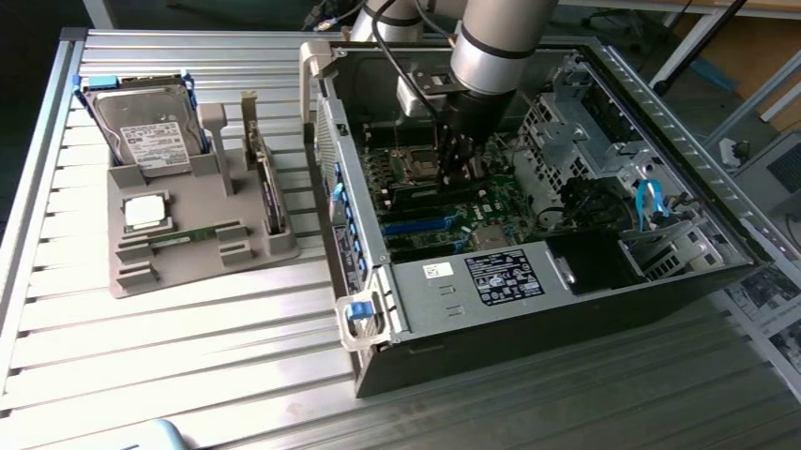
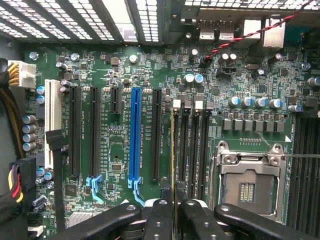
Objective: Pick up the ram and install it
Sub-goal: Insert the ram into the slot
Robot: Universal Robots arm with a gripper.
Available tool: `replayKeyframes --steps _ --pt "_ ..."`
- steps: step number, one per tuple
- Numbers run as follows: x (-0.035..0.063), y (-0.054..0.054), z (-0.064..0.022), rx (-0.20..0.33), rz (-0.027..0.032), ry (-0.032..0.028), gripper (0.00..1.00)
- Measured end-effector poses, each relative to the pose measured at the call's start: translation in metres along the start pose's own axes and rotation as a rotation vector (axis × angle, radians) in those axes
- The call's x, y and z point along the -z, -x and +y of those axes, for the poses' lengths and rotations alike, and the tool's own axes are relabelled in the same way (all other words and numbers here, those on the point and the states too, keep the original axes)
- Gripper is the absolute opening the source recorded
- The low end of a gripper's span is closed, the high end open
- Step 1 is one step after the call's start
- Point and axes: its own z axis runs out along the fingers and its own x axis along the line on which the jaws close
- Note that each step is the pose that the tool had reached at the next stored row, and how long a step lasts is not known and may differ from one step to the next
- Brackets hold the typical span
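My gripper point(image 1: 453, 173) reaches down inside the open computer case point(image 1: 375, 300), over the motherboard. In the wrist view its two black fingers point(image 2: 159, 220) are shut on the ram point(image 2: 174, 150), a thin green stick seen edge-on. The ram runs along the outermost of the black memory slots point(image 2: 192, 145), beside the empty CPU socket point(image 2: 247, 187). Whether it touches the slot or hangs just above it, I cannot tell. A second green stick point(image 1: 190, 236) lies in the grey holder point(image 1: 138, 277) outside the case.
The grey holder at the exterior view's left also carries a silver hard drive point(image 1: 148, 127) and a square silver CPU chip point(image 1: 146, 212). Black and blue expansion slots point(image 2: 135, 135) lie beside the memory slots. Cables point(image 2: 12, 125) and drive cages point(image 1: 588, 141) crowd the case walls.
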Motion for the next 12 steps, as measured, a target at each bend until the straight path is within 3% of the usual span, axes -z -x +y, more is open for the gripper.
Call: replayKeyframes --steps 12 --pt "-0.0031 0.0041 -0.0001 -0.023 -0.0001 0.0002 0.13"
